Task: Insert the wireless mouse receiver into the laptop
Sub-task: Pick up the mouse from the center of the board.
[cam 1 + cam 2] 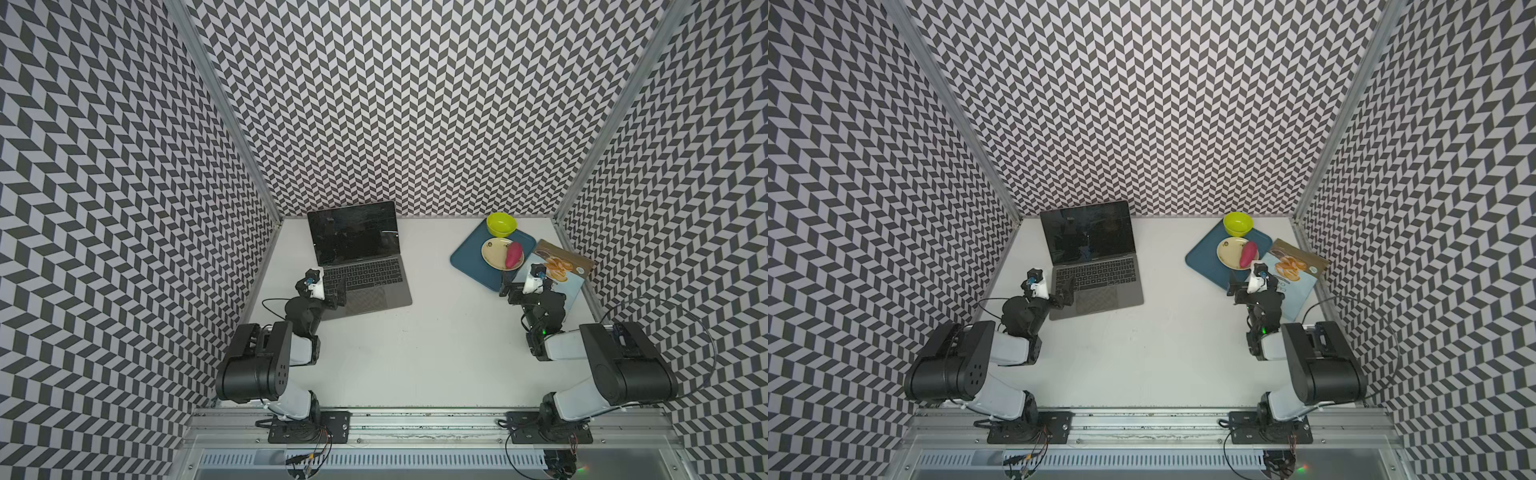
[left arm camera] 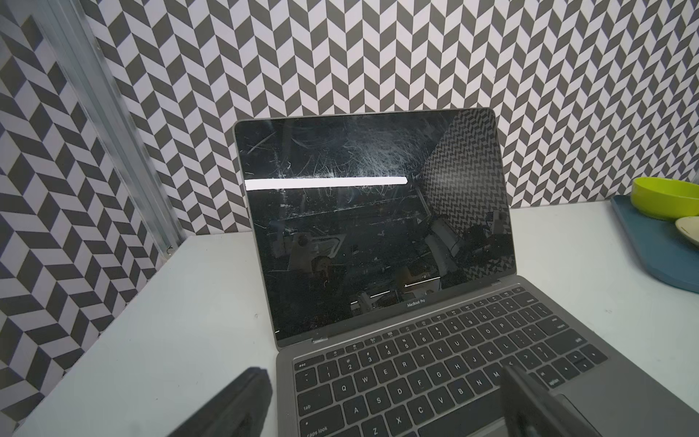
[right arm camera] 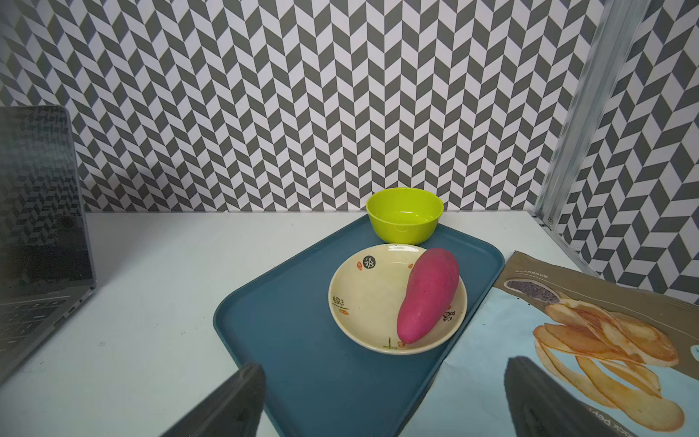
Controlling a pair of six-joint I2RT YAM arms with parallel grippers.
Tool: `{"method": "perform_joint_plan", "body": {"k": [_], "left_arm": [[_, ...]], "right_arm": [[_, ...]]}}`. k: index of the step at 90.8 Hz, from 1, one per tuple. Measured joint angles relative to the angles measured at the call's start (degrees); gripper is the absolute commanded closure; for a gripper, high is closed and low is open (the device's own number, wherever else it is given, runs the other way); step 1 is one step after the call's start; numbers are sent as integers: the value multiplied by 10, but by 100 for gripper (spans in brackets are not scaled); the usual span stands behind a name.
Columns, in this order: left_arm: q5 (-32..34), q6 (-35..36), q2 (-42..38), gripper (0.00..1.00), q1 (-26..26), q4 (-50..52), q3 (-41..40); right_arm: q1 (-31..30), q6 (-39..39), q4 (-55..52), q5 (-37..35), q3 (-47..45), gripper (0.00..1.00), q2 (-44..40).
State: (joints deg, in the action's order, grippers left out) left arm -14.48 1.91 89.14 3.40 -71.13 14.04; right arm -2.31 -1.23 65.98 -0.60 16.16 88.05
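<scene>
The laptop (image 1: pixel 374 291) (image 1: pixel 1106 297) stands open at the back left of the white table, its black screen dark and scratched. My left gripper (image 1: pixel 330 291) (image 1: pixel 1054 291) is open and straddles the laptop's left front edge. In the left wrist view one finger (image 2: pixel 246 401) is over bare table and the other (image 2: pixel 529 405) over the keyboard (image 2: pixel 416 370), with nothing between them. My right gripper (image 1: pixel 528 279) (image 3: pixel 386 365) is open and empty at the near edge of the blue tray. The wireless mouse receiver is not in view.
A blue tray (image 1: pixel 471 262) (image 3: pixel 302 340) at the back right carries a green bowl (image 1: pixel 501 224), and a cream plate (image 1: pixel 492 251) with a pink sweet potato (image 1: pixel 514 254). A snack bag (image 1: pixel 561 266) lies beside it. Patterned walls close three sides.
</scene>
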Motion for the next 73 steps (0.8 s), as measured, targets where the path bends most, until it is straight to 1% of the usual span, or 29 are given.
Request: {"method": "perform_joint_plan", "body": {"k": [35, 41, 45, 50, 56, 65, 73], "left_arm": [[0, 0, 0, 0, 0, 0, 0], [5, 0, -3, 0, 0, 4, 0], [14, -1, -19, 0, -3, 28, 2], [32, -7, -56, 0, -9, 85, 16], [68, -23, -110, 0, -26, 157, 47], [144, -57, -192, 0, -76, 251, 97], [182, -91, -255, 0, -118, 329, 133]], "right_arm": [[0, 0, 0, 0, 0, 0, 0], [0, 4, 0, -11, 0, 0, -1], [-2, 8, -8, -30, -3, 0, -14], [-5, 27, -51, -59, 0, 0, -52], [-7, 75, -163, -103, 31, 0, -117], [-7, 177, -346, -152, 120, 0, -193], [-7, 258, -470, -180, 147, 0, -255]]}}
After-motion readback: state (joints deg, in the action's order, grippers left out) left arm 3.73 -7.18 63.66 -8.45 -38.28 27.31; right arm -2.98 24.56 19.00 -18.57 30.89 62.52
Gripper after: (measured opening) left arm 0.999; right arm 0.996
